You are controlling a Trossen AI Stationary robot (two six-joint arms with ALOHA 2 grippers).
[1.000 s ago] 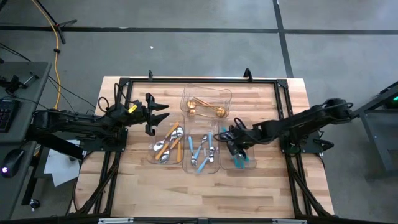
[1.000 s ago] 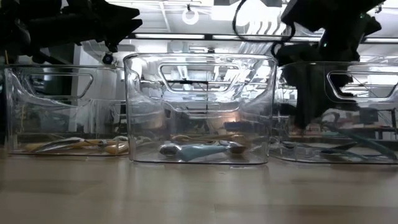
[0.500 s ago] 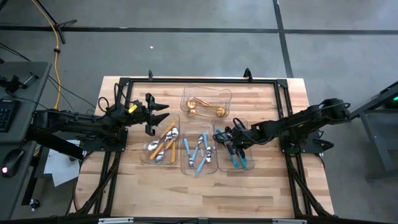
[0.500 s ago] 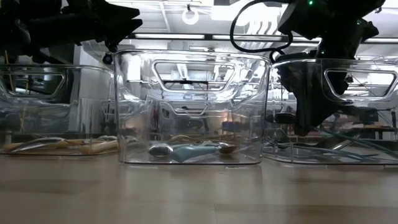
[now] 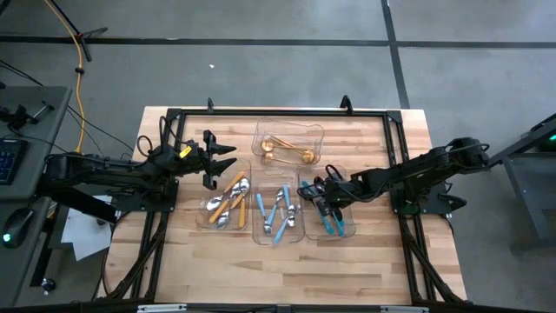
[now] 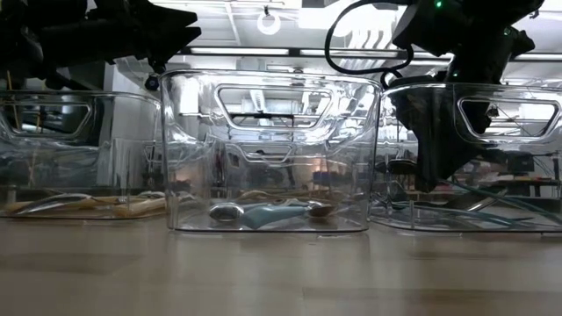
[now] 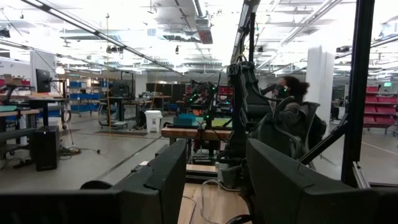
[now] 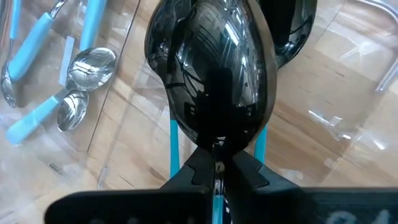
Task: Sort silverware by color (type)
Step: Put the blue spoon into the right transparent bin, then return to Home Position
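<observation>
Dark spoon (image 8: 214,74) sitting pinched in the right gripper (image 8: 216,163) over the teal-handled tray (image 5: 327,209); left gripper (image 5: 221,158) waiting apart beside it

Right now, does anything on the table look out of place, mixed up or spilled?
Nothing stands out. Four clear trays each hold one kind: gold pieces, orange-handled spoons, light-blue-handled spoons, teal-handled pieces. The right gripper, jaws shut on a dark spoon, hangs over the teal tray. No cutlery lies loose on the table.
</observation>
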